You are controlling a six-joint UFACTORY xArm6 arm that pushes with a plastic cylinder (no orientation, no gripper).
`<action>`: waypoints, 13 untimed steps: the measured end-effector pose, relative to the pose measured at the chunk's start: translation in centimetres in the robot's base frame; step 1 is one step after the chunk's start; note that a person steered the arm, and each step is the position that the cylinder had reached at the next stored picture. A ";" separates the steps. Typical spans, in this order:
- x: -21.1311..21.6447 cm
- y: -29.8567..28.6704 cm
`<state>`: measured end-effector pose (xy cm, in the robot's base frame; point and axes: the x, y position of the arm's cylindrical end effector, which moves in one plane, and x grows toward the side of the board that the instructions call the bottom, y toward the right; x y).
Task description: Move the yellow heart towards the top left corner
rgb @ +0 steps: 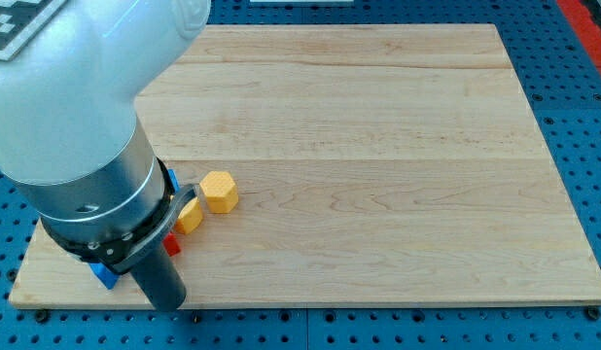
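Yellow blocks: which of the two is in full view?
The yellow hexagon block, toward the view's right. The other yellow block is partly hidden behind the arm. My tip is not visible.

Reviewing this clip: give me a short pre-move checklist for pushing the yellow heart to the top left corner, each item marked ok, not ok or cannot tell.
1. Target identified: cannot tell. Two yellow blocks show, a yellow hexagon-like block and a partly hidden yellow block; which is the heart is unclear.
2. My tip located: cannot tell. The rod reaches the board's bottom edge, its end hidden.
3. Tip placed behind the target for an up-left push: cannot tell.
4. Neighbours clear of the target: not ok. A red block and blue block crowd that cluster.
5. Path to the top left corner: cannot tell. The arm body covers it.
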<state>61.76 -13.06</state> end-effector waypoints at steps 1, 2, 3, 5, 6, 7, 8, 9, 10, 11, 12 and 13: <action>0.0 0.0; 0.0 0.1; 0.0 0.8; -1.0 2.8; -1.3 -0.6; -4.4 -0.5; -7.7 0.3; -10.9 0.4; -16.2 0.1; -18.1 0.2; -18.2 1.8; -18.2 2.5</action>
<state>43.55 -10.58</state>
